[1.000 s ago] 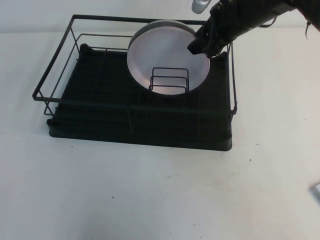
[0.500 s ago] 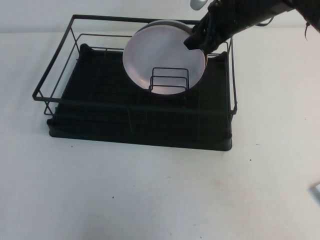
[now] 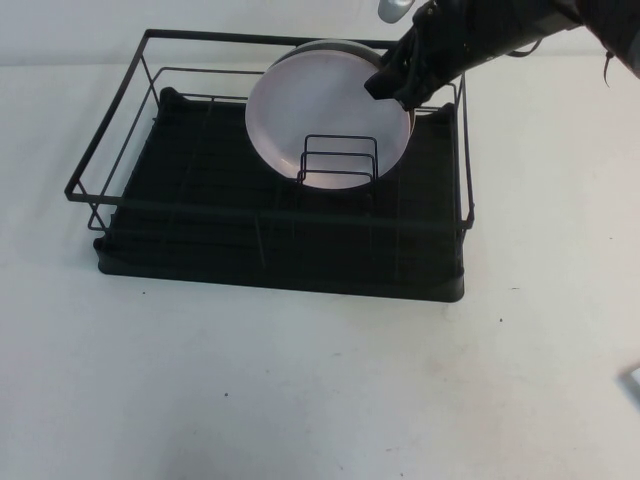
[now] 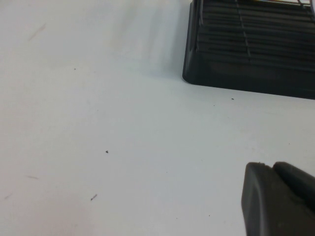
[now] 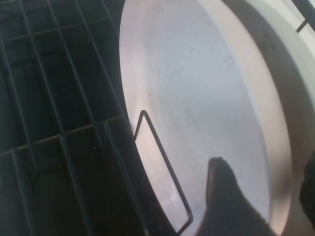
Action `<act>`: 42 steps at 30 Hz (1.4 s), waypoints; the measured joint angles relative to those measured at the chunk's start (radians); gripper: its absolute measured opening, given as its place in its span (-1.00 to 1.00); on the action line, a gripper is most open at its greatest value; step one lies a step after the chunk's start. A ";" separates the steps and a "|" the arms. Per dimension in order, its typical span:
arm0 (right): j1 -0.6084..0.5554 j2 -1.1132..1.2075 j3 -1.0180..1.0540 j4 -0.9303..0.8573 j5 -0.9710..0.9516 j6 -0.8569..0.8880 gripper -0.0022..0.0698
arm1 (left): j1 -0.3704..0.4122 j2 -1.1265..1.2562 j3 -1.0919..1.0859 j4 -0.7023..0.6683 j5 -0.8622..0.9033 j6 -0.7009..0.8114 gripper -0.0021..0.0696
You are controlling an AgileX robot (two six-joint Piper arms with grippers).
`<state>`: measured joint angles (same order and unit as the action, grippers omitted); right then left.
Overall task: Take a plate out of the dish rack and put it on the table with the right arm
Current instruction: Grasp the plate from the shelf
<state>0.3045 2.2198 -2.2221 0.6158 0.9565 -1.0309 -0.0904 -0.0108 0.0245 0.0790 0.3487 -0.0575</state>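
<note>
Inside the dish rack, the plate stands propped against its divider.

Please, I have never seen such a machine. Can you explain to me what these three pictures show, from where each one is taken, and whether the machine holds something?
It is a robot with two arms. The high view looks down on a white table bearing a black dish rack. In it a pink plate stands on edge, a grey-green plate behind it. The right gripper is at the pink plate's rim, one finger before the plate's face; whether it grips, I cannot tell. Its wrist camera shows this closely. The left gripper hangs over the table beside the rack.
</note>
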 joint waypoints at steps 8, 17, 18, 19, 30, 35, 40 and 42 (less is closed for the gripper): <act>0.000 0.031 0.000 0.004 -0.015 0.000 -0.10 | 0.000 0.000 0.000 0.000 0.000 0.000 -0.95; 0.000 0.046 0.000 0.025 -0.021 0.000 -0.10 | 0.000 0.000 0.000 0.000 0.000 0.000 -0.95; 0.000 0.046 0.000 0.025 -0.021 0.000 -0.10 | 0.000 0.000 0.000 0.000 0.000 0.000 -0.95; 0.000 0.046 0.000 0.025 -0.021 0.000 -0.11 | 0.000 0.000 0.000 0.000 0.000 0.000 -0.95; 0.000 0.046 0.000 0.031 -0.004 0.000 -0.41 | 0.000 0.000 0.000 0.000 0.000 0.000 -0.95; 0.000 0.046 0.000 0.020 -0.010 -0.006 -0.54 | 0.000 0.000 0.000 0.000 0.000 0.000 -0.95; -0.002 0.040 0.000 0.013 -0.012 -0.007 -0.59 | 0.000 0.000 0.000 0.000 0.000 0.000 -0.95; -0.002 0.033 0.000 0.013 -0.014 -0.007 -0.62 | 0.000 0.000 0.000 0.000 0.000 0.000 -0.95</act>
<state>0.3026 2.2531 -2.2221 0.6290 0.9427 -1.0384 -0.0904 -0.0108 0.0245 0.0790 0.3487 -0.0575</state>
